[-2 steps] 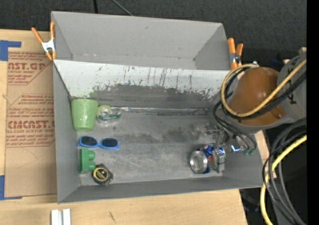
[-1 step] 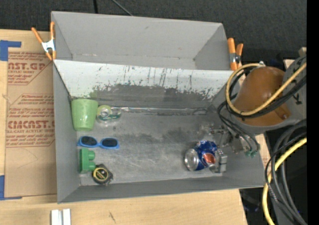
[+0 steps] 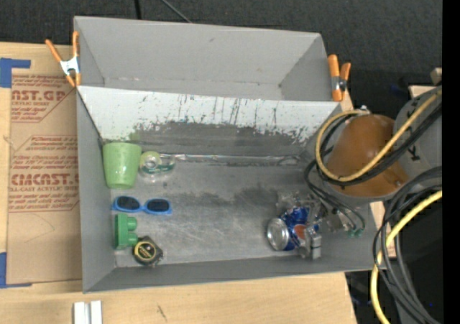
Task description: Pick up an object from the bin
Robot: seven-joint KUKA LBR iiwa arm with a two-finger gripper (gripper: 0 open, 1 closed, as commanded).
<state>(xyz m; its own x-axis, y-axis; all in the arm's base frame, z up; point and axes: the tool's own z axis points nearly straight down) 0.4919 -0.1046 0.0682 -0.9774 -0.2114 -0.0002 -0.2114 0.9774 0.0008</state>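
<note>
A crushed drink can (image 3: 285, 232), blue and red with a silver end, lies on its side at the bin's front right. My gripper (image 3: 325, 223) is low in that same corner, right against the can's right side, and its dark body covers part of the can. Whether the can is in its grasp I cannot tell.
Along the bin's left side lie a light green cup (image 3: 121, 164), a clear glass-like piece (image 3: 154, 164), blue sunglasses (image 3: 141, 206), a green plastic block (image 3: 124, 230) and a small black and yellow tape measure (image 3: 146, 251). The arm's orange cover and looped cables hang over the right rim.
</note>
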